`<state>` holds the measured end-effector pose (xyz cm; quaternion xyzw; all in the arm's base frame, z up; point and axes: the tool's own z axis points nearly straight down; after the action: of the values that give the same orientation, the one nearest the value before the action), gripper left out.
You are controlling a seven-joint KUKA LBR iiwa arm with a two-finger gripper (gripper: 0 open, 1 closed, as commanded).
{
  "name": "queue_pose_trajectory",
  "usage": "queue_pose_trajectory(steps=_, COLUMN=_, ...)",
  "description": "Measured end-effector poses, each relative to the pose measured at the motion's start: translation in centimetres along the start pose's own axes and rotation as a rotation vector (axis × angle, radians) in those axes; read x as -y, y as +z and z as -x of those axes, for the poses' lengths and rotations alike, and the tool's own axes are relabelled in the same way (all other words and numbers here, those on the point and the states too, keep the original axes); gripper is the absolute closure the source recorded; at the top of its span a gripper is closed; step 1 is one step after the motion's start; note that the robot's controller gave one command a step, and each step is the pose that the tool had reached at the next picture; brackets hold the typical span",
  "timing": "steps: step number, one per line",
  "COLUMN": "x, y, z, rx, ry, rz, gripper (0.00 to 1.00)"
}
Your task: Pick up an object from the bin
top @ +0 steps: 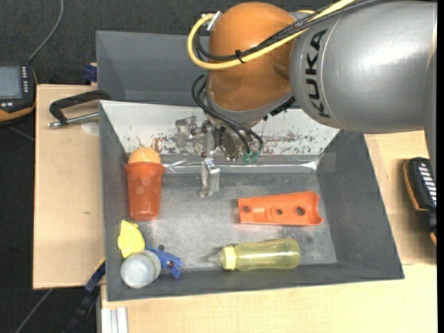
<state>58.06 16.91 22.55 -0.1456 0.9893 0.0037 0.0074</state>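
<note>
My gripper (208, 184) hangs over the bare back-middle floor of the bin, close to the rear wall, with nothing in it that I can see. An orange cup (144, 189) with a pale orange ball (143, 156) on its top lies to the gripper's left. To the gripper's lower right, an orange flat bar with three holes (279, 210) rests on the floor. A yellow-green translucent bottle (262, 255) lies on its side near the front wall.
In the front-left corner sit a small yellow piece (130, 239) and a grey-white round thing with a blue part (146, 268). The arm with its orange cover and cables reaches in from the upper right, over the rear wall.
</note>
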Motion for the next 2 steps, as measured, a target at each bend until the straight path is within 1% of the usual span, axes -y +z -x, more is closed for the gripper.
queue_pose_trajectory(steps=1, x=3.1, y=3.1, z=0.4, rx=-0.008, ry=-0.064, rz=-0.004, gripper=0.0)
queue_pose_trajectory(steps=2, x=2.7, y=4.3, z=0.1, rx=-0.003, ry=-0.196, rz=0.001, gripper=0.0)
